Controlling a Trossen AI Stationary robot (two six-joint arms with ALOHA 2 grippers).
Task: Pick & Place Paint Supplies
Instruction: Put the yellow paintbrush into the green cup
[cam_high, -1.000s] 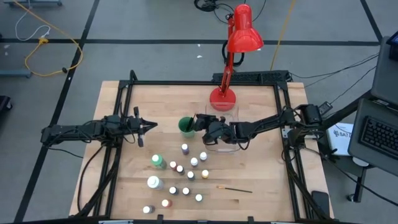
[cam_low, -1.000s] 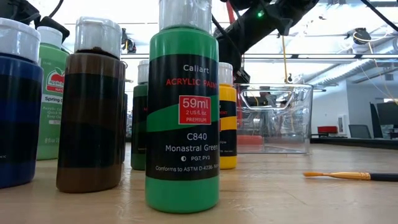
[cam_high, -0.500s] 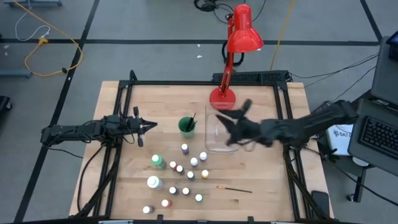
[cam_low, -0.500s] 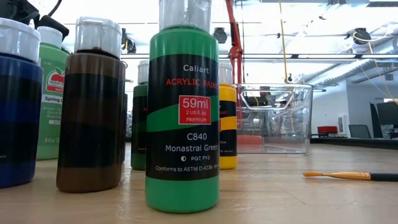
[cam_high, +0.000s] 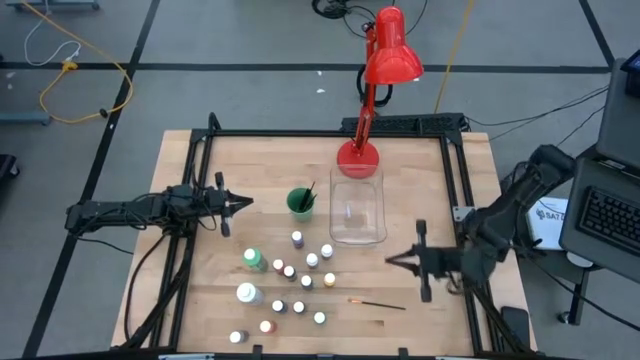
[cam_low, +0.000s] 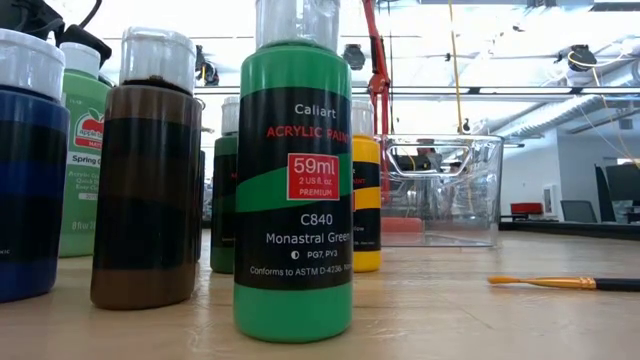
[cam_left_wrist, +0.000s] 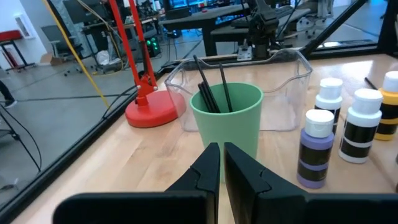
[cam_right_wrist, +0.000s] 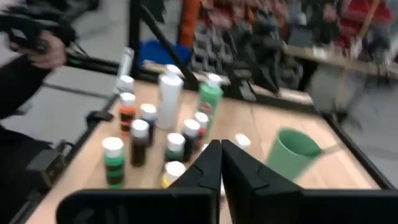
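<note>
Retreat marks this moment: the right gripper has swung from the green cup to the worktop's right side, jaws together and empty; three brushes stand cupped; one brush remains; the left gripper waits closed.
</note>
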